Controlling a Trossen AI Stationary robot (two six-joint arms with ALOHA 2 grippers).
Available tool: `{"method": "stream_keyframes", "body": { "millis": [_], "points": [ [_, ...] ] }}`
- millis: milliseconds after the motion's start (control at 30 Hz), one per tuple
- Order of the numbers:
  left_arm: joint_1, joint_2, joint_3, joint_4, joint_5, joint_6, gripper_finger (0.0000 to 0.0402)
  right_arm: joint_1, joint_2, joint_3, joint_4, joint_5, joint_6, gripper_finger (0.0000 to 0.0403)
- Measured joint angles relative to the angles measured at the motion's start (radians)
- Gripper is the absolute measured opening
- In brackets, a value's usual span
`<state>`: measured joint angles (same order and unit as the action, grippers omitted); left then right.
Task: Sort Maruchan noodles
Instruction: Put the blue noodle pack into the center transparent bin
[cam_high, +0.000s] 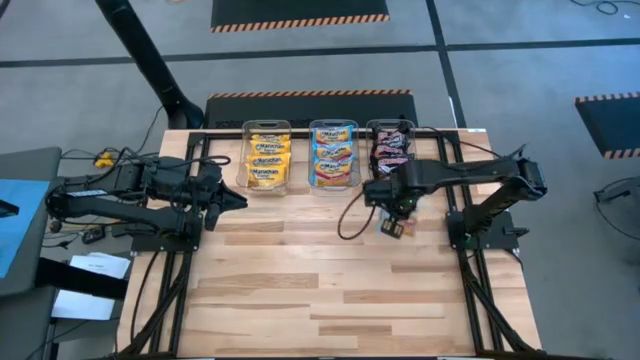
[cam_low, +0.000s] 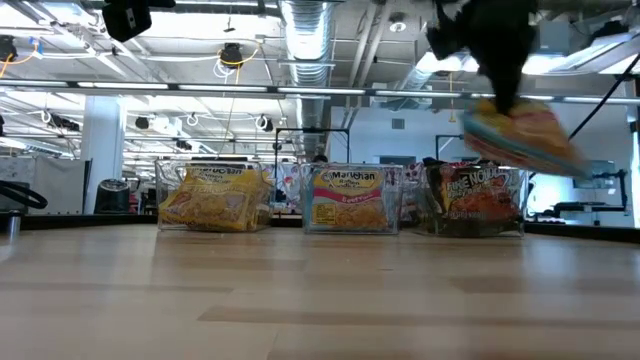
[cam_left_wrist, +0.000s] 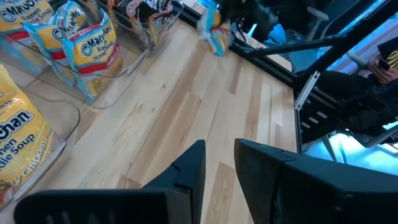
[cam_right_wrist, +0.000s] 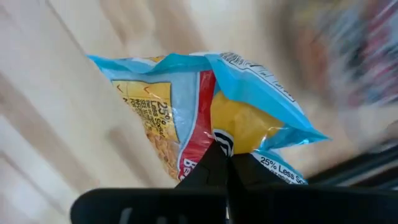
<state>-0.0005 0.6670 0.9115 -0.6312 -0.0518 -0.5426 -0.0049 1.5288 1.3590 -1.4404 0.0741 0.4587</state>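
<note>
Three clear bins stand in a row at the table's far side. The left one holds yellow Maruchan noodles, the middle one light blue packets, the right one dark packets. My right gripper hangs in front of the right bin, shut on a light blue packet, which also shows blurred in the low view. My left gripper waits left of the bins, mostly shut with nothing between its fingers. My right gripper pinches the light blue packet between its two fingers, on the wrapper's face close to one edge. The fingers come from above, pointing down. The packet hangs tilted below them, lifted clear of the table.
A black cable loops in the air beside my right gripper. Black frame rails run along the table's left and right sides. Bare wood spreads across the near half of the table.
</note>
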Motion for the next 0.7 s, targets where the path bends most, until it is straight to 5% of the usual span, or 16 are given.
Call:
{"method": "stream_keyframes", "body": {
  "millis": [300, 700],
  "points": [
    [0.000, 0.000, 0.000, 0.000, -0.015, 0.000, 0.0072, -0.094, 0.000, 0.199, 0.217, 0.136, -0.143, 0.0004],
    [0.000, 0.000, 0.000, 0.000, -0.043, -0.003, 0.0072, -0.238, 0.002, 0.240, 0.565, 0.177, -0.291, 0.0004]
  ]
}}
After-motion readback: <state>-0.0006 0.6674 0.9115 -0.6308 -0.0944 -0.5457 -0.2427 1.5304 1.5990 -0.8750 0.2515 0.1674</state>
